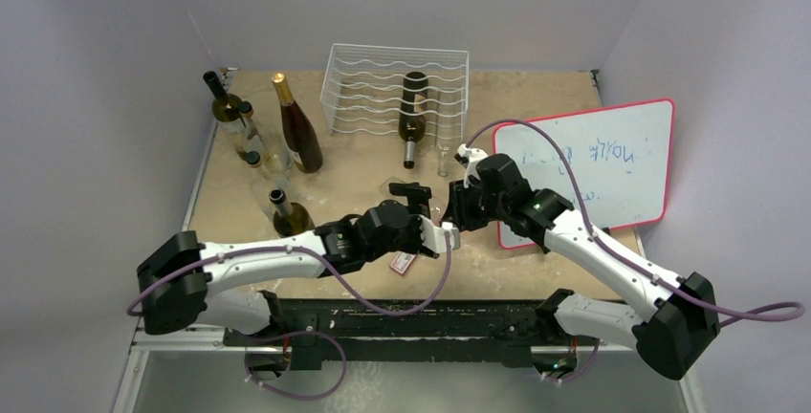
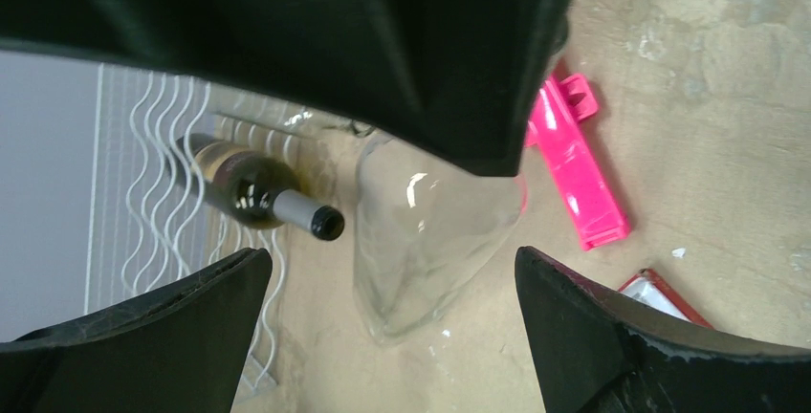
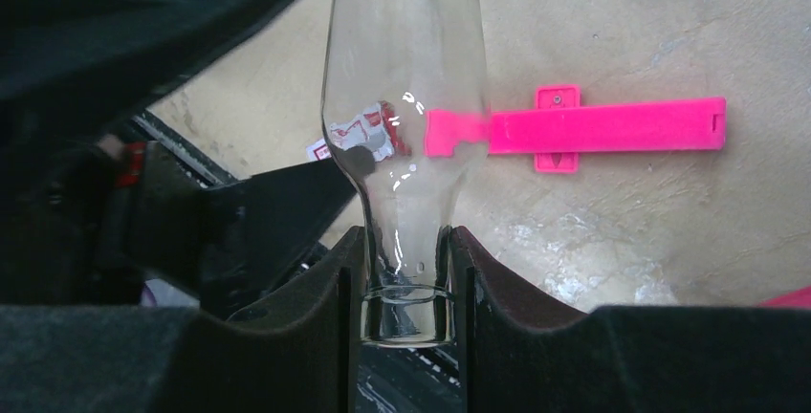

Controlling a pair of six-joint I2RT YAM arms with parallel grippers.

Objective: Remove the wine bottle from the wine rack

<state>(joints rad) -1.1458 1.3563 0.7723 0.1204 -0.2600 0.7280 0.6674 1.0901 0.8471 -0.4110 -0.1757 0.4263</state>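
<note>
The white wire wine rack (image 1: 383, 83) stands at the back middle of the table. One dark green wine bottle (image 1: 413, 117) lies in it, neck toward me; it also shows in the left wrist view (image 2: 249, 188) beside the rack's rods (image 2: 143, 174). My right gripper (image 1: 457, 207) is in front of the rack, shut (image 3: 404, 241) on the neck of a clear glass bottle (image 3: 402, 59). My left gripper (image 1: 428, 212) is open (image 2: 392, 260), its fingers either side of that clear bottle (image 2: 430, 231) without touching it.
Several wine bottles stand or lie at the back left (image 1: 296, 131), and one nearer (image 1: 287, 212). A pink-framed whiteboard (image 1: 593, 160) lies on the right. A pink clip (image 3: 593, 126) and a red-and-white card (image 1: 403, 262) lie on the table. Another clear glass (image 1: 442, 160) bottle lies in the rack.
</note>
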